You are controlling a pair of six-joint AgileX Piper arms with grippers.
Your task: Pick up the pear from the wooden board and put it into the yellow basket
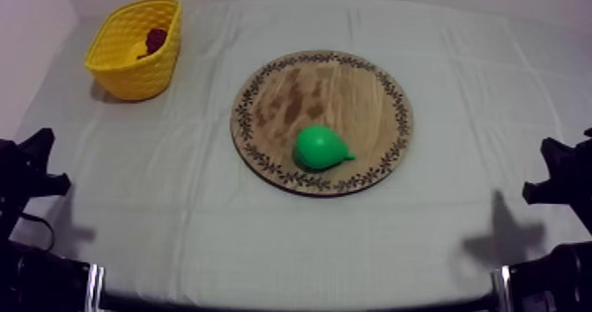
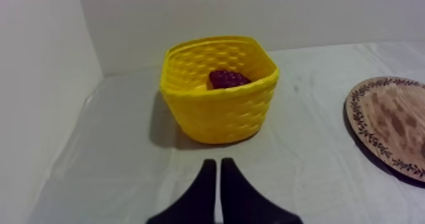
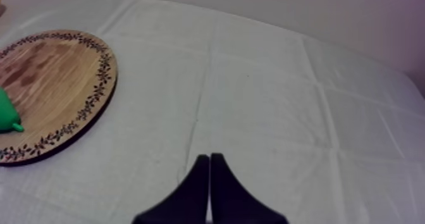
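A: Pear (image 1: 321, 147) loc?
B: On wooden board (image 1: 352, 82), approx 6 o'clock of its face, just inside the patterned rim. Stem tip toward 4 o'clock. Board mid-table on cloth (image 1: 203, 219).

A: Vs left gripper (image 2: 219, 163)?
B: Well apart. Fingers pressed together in a narrow wedge, nothing btwn them, over bare cloth. Yellow basket (image 2: 218, 112) near, at its 12 o'clock. Board edge at approx 2 o'clock.

A: And right gripper (image 3: 209, 157)?
B: Likewise closed together, holding nothing, above cloth. Board at its 10 o'clock, pear on the board out that same way, well apart from the fingertips.

A: Basket vs board, from top?
B: At 10 o'clock from board, by the table's far left corner, not touching it. Upright, w/ one dark red fruit (image 2: 229, 79) inside (kind hard to tell).

A: Arms?
B: Left arm (image 1: 26, 170) low at table's 8 o'clock, right arm (image 1: 564, 174) low at 4 o'clock. Pear btwn the two, touched by neither.
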